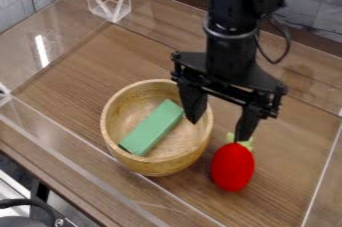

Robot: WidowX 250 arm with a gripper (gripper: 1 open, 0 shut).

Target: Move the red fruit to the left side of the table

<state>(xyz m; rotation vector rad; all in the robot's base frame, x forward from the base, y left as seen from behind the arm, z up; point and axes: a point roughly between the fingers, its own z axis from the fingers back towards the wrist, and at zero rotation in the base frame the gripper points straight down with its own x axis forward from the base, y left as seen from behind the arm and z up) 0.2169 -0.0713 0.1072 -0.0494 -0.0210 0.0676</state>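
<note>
The red fruit (233,165), a small matte strawberry-like toy with a green top, lies on the wood-grain table (120,56) near its front right, just right of the wooden bowl. My gripper (223,115) points straight down, just behind and above the fruit. It is open with nothing between its fingers. One finger (197,107) hangs over the bowl's right rim. The other finger (250,123) stands over the fruit's leafy top. Whether that finger touches the fruit I cannot tell.
A round light wooden bowl (134,156) holds a green rectangular block (151,126) at front centre. Low clear acrylic walls (54,46) ring the table, with a clear bracket (107,4) at the back left. The table's left half shows bare wood.
</note>
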